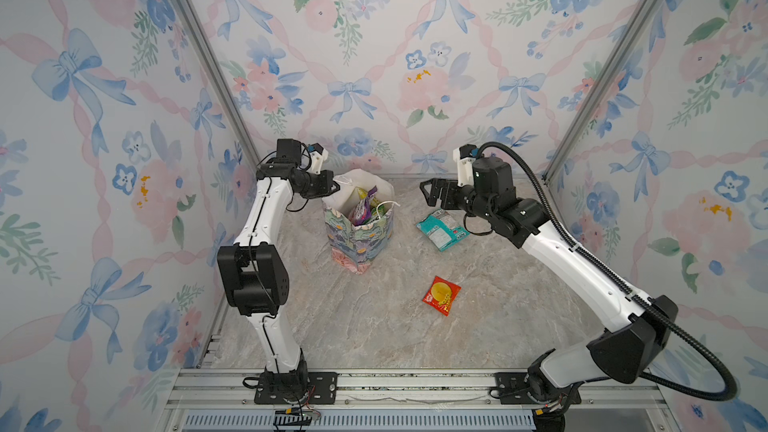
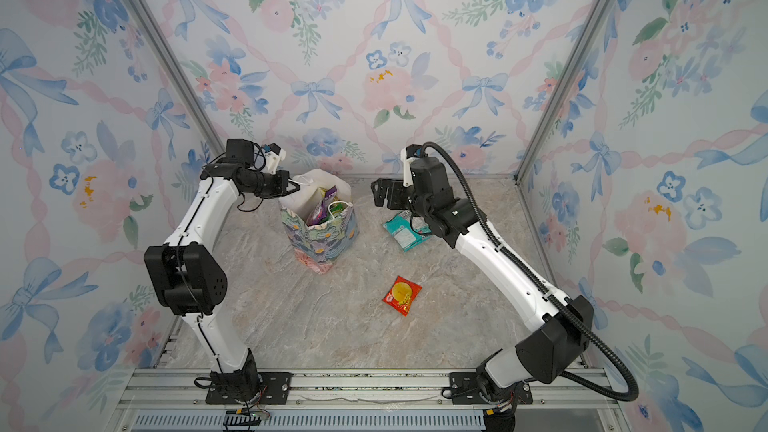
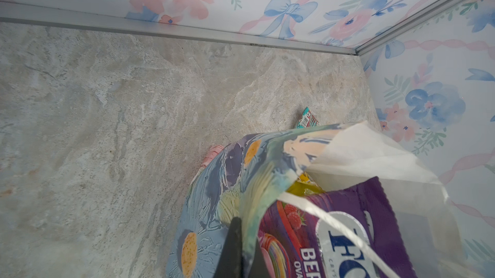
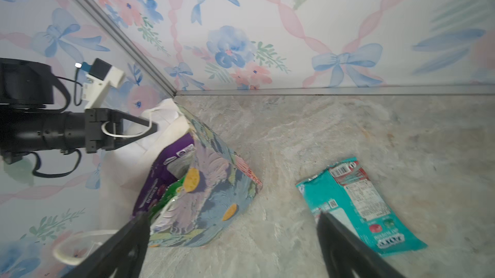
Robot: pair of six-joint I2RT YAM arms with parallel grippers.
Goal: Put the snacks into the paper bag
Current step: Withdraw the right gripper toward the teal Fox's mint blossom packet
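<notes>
Paper bag [image 1: 358,242]: we saw it standing upright near the desk's far edge, its mouth open and its white inside showing.
Left claw [image 1: 336,188]: we found it closed on the bag's left rim, with a white cord handle [image 4: 120,136] looped around its fingers.
Right claw [image 1: 427,193]: its jaws stood wide apart and held nothing. It was raised above the desk to the right of the bag.
Purple packet [image 3: 334,236]: it stood inside the bag, its top poking above the rim.
Green packet [image 4: 171,199]: we saw it inside the bag, beside the purple one.
Yellow packet [image 3: 304,183]: we glimpsed only a corner, behind the purple one in the bag.
Teal packet [image 1: 442,229]: it lay flat on the desk, right of the bag and not touching it, partly under the right arm.
Red packet [image 1: 441,295]: it lay flat and alone towards the desk's middle, nearer the front edge than the teal one.
</notes>
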